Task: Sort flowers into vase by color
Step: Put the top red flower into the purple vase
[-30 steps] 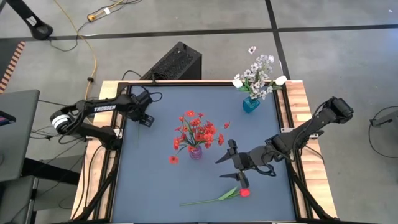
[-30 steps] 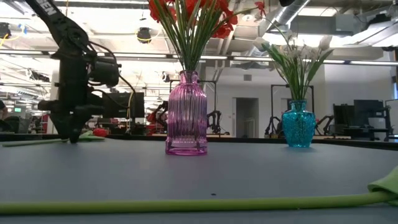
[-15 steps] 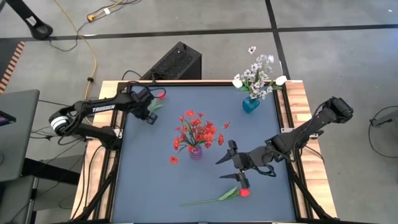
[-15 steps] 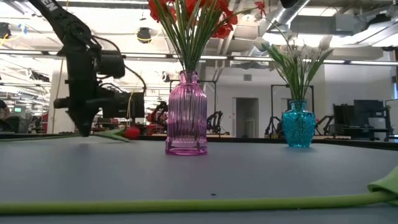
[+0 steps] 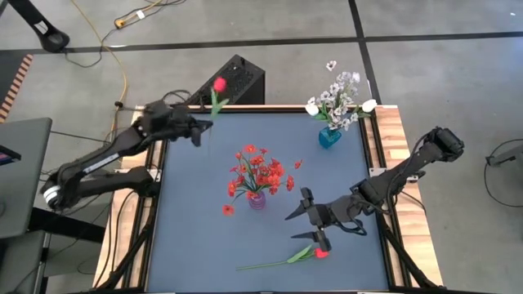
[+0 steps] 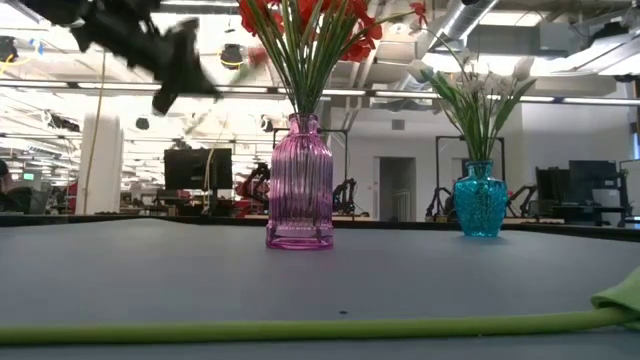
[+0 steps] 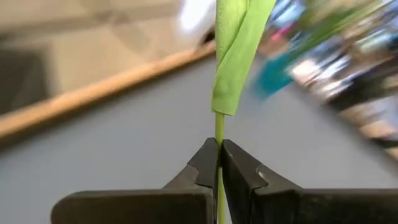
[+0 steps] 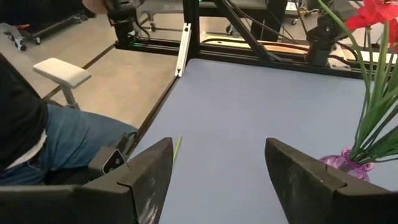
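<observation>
A pink vase with red flowers stands mid-table, and a teal vase with white flowers stands at the far right. My left gripper is raised over the table's far left corner, shut on a red-budded flower. Another red flower lies flat near the front edge, its stem running left. My right gripper hovers just beyond that flower, open with nothing between its fingers. My left gripper pinches the flower's thin green stem between its two fingertips, below a long leaf. The flower is lifted clear of the table. Its red bud stands out past the fingers toward the far edge.
A wooden rim frames the blue table top. A black box sits on the floor behind the far edge. A seated person's leg shows beyond the table's front edge. There is bare surface at the near left.
My left gripper has risen from the table's far left and moved toward the far edge, tipping as it went. It has carried up the red flower, which lay on the table a second ago and now hangs clear of it. The right arm has kept still.
</observation>
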Tool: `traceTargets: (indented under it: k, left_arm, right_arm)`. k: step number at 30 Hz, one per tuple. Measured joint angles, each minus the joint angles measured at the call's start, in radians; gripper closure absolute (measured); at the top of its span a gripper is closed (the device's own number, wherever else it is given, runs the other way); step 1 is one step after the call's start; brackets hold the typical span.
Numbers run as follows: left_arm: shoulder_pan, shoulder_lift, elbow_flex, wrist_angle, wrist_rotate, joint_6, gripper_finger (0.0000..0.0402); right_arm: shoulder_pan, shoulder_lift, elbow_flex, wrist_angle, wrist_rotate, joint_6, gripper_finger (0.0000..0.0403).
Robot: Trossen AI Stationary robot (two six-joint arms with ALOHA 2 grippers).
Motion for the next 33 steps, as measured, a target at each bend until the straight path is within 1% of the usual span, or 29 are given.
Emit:
traceTargets:
  k: [5,7,9,12,15,17,24,27,30,33]
  left_arm:
    - [-0.076,-0.149,0.000,0.248,0.154,-0.064,0.0401]
    - [-0.138,-0.185,0.000,0.333,0.179,-0.082,0.0401]
    - [-0.214,-0.200,0.000,0.410,0.154,-0.084,0.0401]
    - [-0.334,-0.201,-0.006,0.506,0.038,-0.052,0.0401]
    - [-0.434,-0.181,-0.008,0.533,-0.067,0.010,0.0401]
    - [-0.488,-0.164,-0.009,0.523,-0.092,0.047,0.0401]
    - [-0.632,-0.100,-0.009,0.547,-0.128,0.126,0.0401]
    - [-0.684,-0.103,-0.009,0.629,-0.085,0.136,0.0401]
    - [-0.729,-0.103,-0.009,0.708,0.007,0.129,0.0401]
    - [-0.767,-0.103,-0.007,0.723,0.095,0.125,0.0401]
  right_arm:
    - [0.000,0.000,0.000,0.000,0.000,0.023,0.0121]
    - [0.000,0.000,0.000,0.004,0.000,0.024,0.0121]
    - [0.000,0.000,0.000,0.017,0.000,0.024,0.0121]
    - [0.000,0.000,0.000,0.043,0.000,0.024,0.0121]
    - [0.000,0.000,0.000,0.056,0.000,0.024,0.0121]
    - [0.000,0.000,0.000,0.062,0.000,0.024,0.0121]
    - [0.006,0.000,0.000,0.090,0.000,0.026,0.0121]
    - [0.007,0.000,0.000,0.097,0.000,0.051,0.0121]
    - [0.006,0.000,0.000,0.105,0.000,0.082,0.0121]
    - [0.006,0.000,0.000,0.107,0.000,0.110,0.0121]
